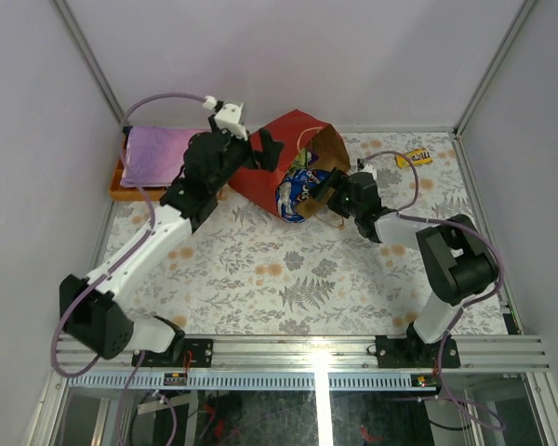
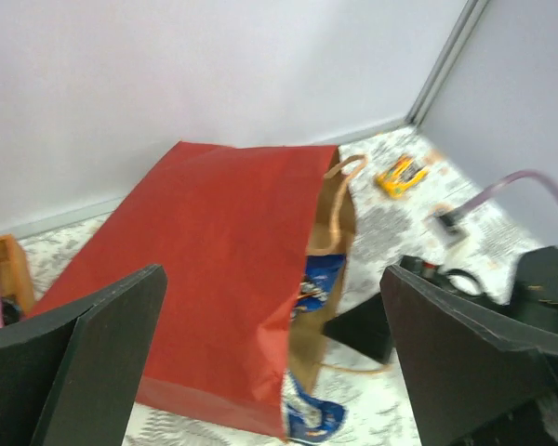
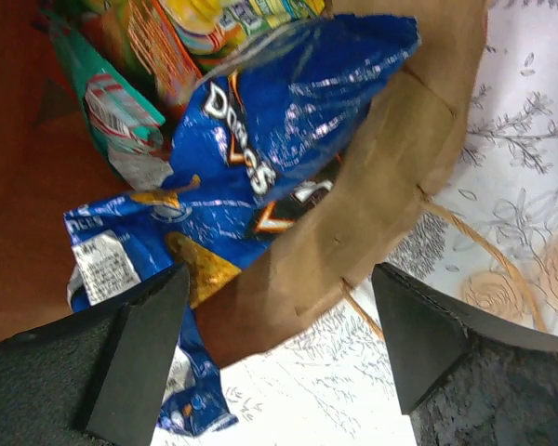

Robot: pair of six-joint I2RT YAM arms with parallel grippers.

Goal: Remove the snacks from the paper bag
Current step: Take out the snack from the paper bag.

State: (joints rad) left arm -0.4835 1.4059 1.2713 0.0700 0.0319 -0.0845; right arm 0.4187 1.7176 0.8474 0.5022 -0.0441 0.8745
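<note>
The paper bag (image 1: 277, 149) lies on its side at the far middle of the flowered table (image 1: 260, 279), red outside up, its brown mouth turned toward my right arm. A blue Doritos bag (image 3: 279, 139) hangs halfway out of that mouth, its lower end down on the cloth. Deeper inside, my right wrist camera shows a teal packet (image 3: 112, 111), an orange packet (image 3: 158, 46) and a yellow-green one (image 3: 232, 19) crowded together.

My right gripper (image 3: 279, 269) is spread wide and grips nothing; the bag's brown lower lip and the chip bag's edge sit between its 2 fingers, and I cannot tell whether either finger touches them. 1 thin loop handle (image 3: 474, 251) lies on the cloth just beside it.

My left gripper (image 2: 272, 274) is also spread wide and empty, high in the air, clear of the bag.

A small yellow bar (image 1: 415, 159) lies well apart at the far right. At the far left, an orange tray (image 1: 119, 189) holds a flat purple item (image 1: 163, 153).
</note>
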